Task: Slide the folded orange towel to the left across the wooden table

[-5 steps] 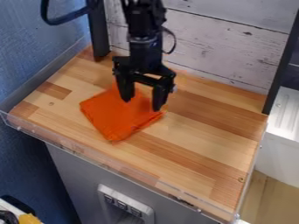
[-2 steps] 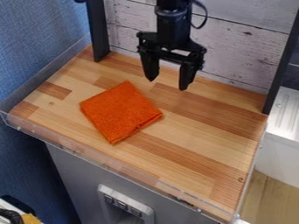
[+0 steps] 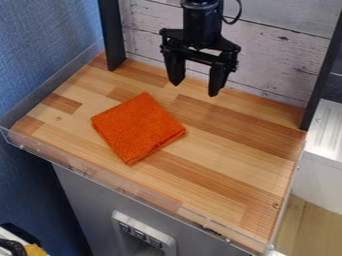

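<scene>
The black jaws (image 3: 195,91) hang over the back part of the wooden desk (image 3: 227,145), spread apart with a gap between their two tips and nothing held in them; the arm comes in from the top edge above them. Nearest to the jaws is an orange cloth (image 3: 138,127), folded into a rough square, lying flat on the desk below the jaws and to their left in the view, apart from them, with one corner pointing back and its layered edges showing at the side toward the front right. Behind the jaws stands a whitewashed plank wall (image 3: 274,60), with a dark upright post (image 3: 111,35) to the left of the jaws and another dark post (image 3: 322,75) to their right. A clear rim (image 3: 120,189) runs along the front edge of the desk, well apart from the jaws, and a socket strip (image 3: 141,234) sits on the grey front below it
</scene>
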Robot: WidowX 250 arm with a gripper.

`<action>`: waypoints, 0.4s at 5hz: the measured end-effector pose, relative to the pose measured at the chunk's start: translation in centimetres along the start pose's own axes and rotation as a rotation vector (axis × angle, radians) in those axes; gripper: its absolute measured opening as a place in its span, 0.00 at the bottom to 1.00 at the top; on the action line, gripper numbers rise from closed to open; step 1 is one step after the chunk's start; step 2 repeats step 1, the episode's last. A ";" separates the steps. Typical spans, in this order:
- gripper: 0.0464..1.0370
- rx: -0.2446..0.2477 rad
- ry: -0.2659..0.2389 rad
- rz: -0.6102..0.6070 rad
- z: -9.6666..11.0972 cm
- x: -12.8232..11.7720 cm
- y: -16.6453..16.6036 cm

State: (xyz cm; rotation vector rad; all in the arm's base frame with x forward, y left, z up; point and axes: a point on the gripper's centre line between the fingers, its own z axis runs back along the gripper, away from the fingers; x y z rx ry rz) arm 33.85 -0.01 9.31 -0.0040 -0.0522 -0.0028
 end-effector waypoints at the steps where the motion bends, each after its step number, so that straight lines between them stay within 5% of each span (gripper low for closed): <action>1: 0.96 0.000 0.031 0.009 0.0 0.1 -0.1; 2: 0.96 0.000 0.031 0.009 0.0 0.1 -0.1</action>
